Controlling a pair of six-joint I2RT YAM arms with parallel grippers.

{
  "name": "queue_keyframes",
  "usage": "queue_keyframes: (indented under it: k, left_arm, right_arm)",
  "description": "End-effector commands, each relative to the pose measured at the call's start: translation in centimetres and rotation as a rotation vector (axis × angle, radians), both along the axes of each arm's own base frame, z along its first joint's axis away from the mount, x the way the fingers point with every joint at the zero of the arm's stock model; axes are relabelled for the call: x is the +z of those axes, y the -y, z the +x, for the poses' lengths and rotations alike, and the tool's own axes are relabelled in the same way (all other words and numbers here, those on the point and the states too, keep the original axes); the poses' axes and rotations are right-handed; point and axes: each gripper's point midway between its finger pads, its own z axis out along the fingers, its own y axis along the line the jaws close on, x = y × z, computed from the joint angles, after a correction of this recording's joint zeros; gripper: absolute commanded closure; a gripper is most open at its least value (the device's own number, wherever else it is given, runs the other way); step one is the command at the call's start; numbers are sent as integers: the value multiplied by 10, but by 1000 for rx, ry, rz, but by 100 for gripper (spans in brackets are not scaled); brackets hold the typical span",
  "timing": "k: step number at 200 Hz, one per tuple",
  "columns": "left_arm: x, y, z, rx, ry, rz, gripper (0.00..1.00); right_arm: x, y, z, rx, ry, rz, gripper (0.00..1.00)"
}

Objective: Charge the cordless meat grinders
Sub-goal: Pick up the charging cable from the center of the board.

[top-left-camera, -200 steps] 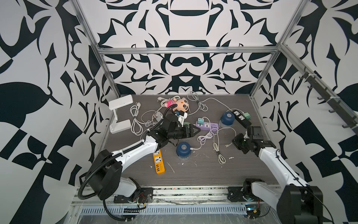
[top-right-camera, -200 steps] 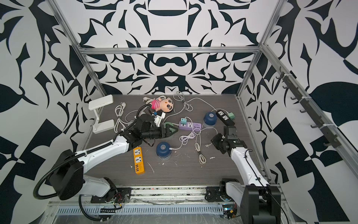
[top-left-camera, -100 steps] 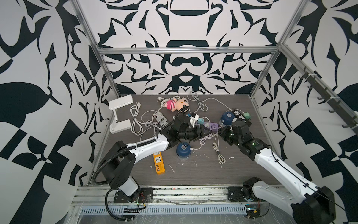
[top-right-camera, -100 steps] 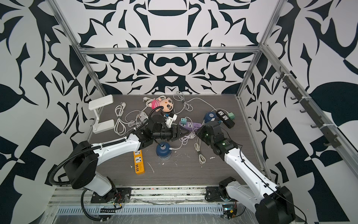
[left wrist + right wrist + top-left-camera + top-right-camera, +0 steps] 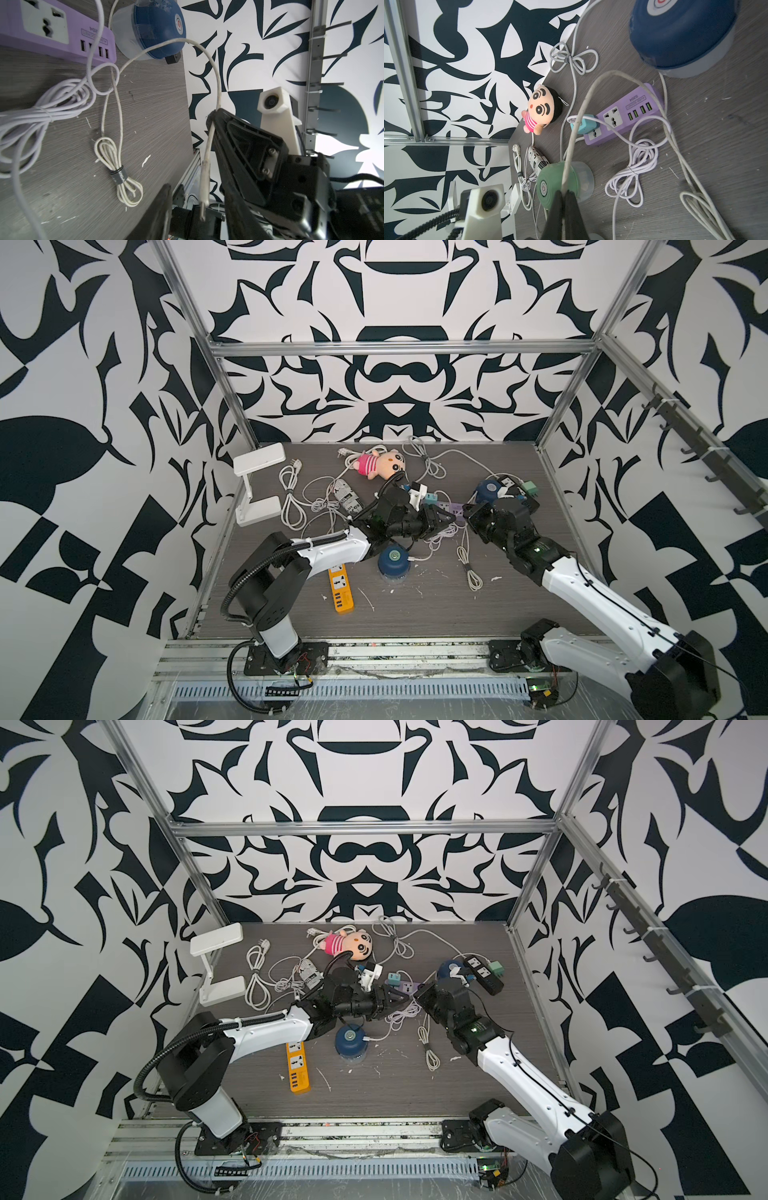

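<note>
Label "S204" on purple power strip (image 5: 635, 97); right gripper (image 5: 565, 193) clamps white cable (image 5: 571, 145); left gripper (image 5: 195, 193) fingers stand apart around its plug (image 5: 202, 207).

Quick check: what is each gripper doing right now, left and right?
Left gripper: open, next to the plug end of the white cable, not gripping it.
Right gripper: shut on the white cable.
</note>
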Motion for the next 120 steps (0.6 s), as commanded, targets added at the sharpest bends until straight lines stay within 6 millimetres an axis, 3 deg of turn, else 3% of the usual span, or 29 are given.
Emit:
queue_keyframes:
  k: [1, 85, 120]
  left_arm:
    - [12, 1, 5, 23, -8, -82, 59]
    - [14, -8, 16, 76, -32, -128, 74]
    - [13, -8, 15, 73, -35, -123, 75]
  right_arm:
    - [19, 2, 5, -32, 69, 30, 100]
    - [19, -3, 5, -19, 71, 27, 100]
    - [19, -5, 5, -16, 73, 25, 100]
